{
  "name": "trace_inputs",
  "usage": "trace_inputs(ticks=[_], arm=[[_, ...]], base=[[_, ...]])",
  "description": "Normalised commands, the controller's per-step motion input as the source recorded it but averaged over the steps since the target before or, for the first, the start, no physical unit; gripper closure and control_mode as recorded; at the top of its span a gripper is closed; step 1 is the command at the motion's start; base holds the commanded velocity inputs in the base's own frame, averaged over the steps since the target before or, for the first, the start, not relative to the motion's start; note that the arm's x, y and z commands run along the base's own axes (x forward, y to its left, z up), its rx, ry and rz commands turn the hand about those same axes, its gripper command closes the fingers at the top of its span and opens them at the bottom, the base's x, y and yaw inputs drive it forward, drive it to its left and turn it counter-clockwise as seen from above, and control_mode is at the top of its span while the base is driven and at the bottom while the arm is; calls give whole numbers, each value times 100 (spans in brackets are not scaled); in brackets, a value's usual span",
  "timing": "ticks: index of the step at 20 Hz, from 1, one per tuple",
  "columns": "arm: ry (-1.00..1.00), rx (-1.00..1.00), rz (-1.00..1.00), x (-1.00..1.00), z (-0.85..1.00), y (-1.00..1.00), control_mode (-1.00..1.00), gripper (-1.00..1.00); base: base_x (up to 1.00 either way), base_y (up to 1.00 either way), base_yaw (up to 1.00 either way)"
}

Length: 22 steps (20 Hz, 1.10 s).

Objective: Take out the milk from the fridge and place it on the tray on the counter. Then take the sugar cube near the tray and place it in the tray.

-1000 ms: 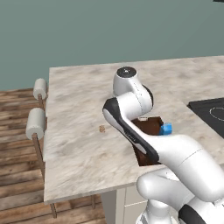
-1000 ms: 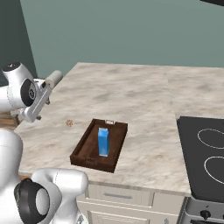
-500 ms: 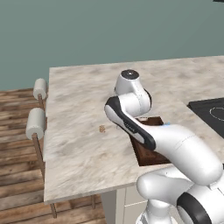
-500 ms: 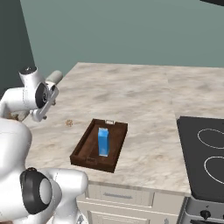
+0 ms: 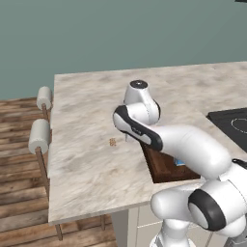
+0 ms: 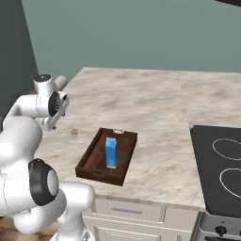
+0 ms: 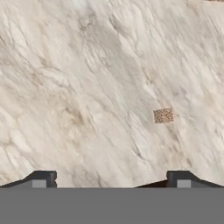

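Note:
The blue milk (image 6: pixel 111 152) carton stands upright inside the dark brown tray (image 6: pixel 87 158) on the marbled counter (image 6: pixel 141 99). In the left base view my arm covers most of the tray (image 5: pixel 161 170), and just a sliver of the milk (image 5: pixel 179 162) shows. The tiny tan sugar cube (image 6: pixel 74 132) lies on bare stone left of the tray, also seen as the sugar cube (image 5: pixel 112 142). My gripper (image 7: pixel 109 179) hovers above the counter, open and empty, its fingertips (image 7: pixel 41 178) far apart. In the hand view the sugar cube (image 7: pixel 163 115) lies ahead, toward the right fingertip.
A black cooktop (image 6: pixel 221 164) is set into the counter right of the tray. Two padded bar stools (image 5: pixel 39 135) stand along the counter's left edge, above a wooden floor. A teal wall runs behind the counter.
The arm has reached further out over the counter, carrying the hand closer to the tray and toward the sugar cube. The jaws stayed open. Milk, tray and cube have not moved.

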Motion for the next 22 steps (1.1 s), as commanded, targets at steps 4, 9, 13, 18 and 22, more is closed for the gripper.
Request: trace_inputs(ticks=[4,9,13,18,22], arm=[[14,0,0,43,-22,10,-100,-100],[11,0,0,24,-17,10,-100,-100],[13,-1,0,36,-29,8,-100,-100],[7,-1,0,28,-13,3,-100,-100],[-1,-7,0,4,-12,0,-100,-100]], base=[[0,0,0],[0,0,0],[0,0,0],[0,0,0],[0,0,0]])
